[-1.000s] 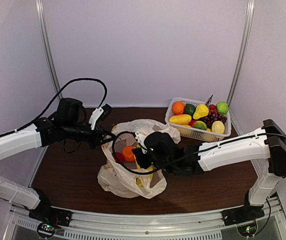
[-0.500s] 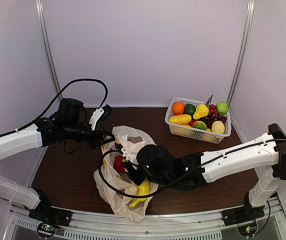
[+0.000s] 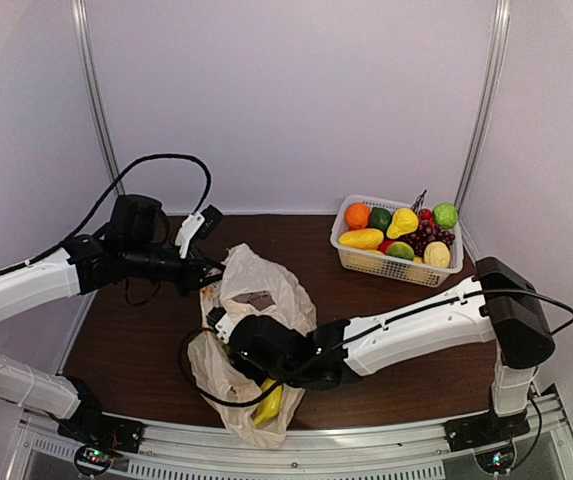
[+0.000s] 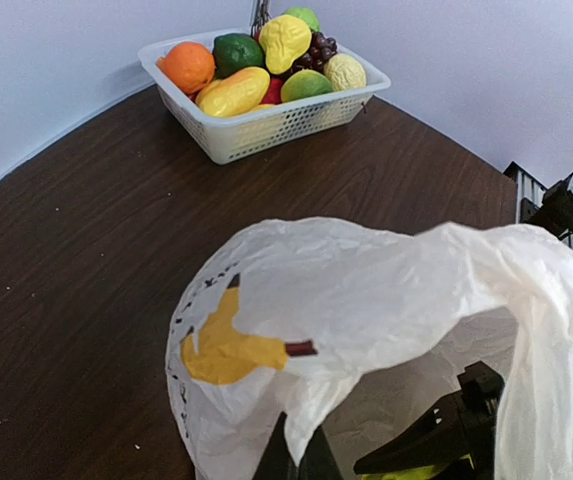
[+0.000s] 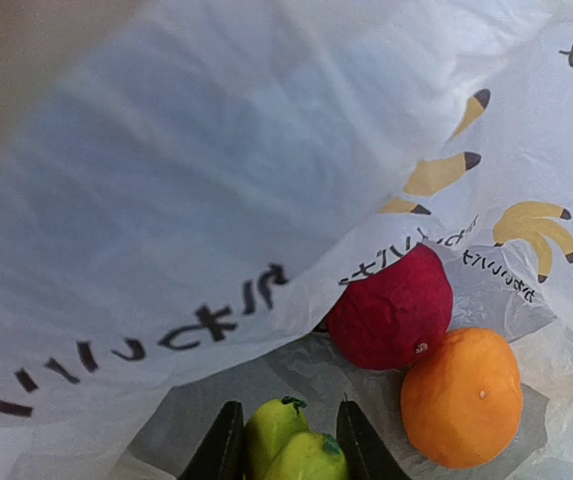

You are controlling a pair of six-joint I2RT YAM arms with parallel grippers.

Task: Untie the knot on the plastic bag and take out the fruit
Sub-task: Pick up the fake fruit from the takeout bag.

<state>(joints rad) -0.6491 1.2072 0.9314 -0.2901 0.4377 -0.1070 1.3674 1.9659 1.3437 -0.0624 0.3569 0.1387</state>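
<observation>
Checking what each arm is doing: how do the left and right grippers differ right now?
The left gripper is shut flat on a fold of the bag; the right gripper is closed around a banana, so its jaws stand wider. The left gripper works from outside the bag; the right gripper reaches inside it, near the red fruit and orange fruit. Shared: each is gripping something.

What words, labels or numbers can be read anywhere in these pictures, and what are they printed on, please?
Bag, top right corner of the right wrist view: two cross-shaped characters, possibly "ナナ".
Bag, large dark characters along the fold: a script seen through the plastic, not readable.
Bag, small line beside the banana drawings: too small to read.
Basket: no text.
</observation>
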